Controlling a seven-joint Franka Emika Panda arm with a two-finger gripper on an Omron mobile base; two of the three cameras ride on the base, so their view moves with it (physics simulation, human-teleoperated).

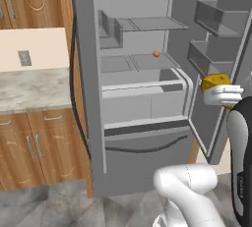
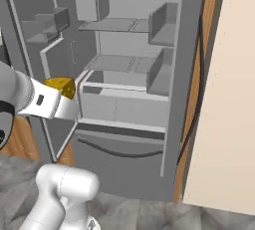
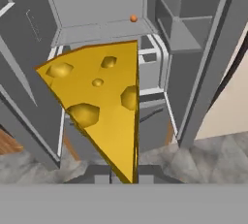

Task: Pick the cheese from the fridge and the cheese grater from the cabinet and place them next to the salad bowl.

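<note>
The cheese (image 3: 99,106) is gripped in the closed hand (image 1: 216,91), held in the air outside the open fridge (image 1: 142,98), beside its door bins (image 1: 211,34). A tiny orange ball (image 1: 156,53) is seen on a shelf. No legible writing is seen.

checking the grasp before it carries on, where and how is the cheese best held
As it is held now: the gripper is shut on the cheese at the narrow tip, pinching the two cut sides that meet there. Those sides taper to a width that suits two fingers, while the wide rind end looks too broad. Coming in from the tip side, as here outside the open fridge, seems soundest.
</note>
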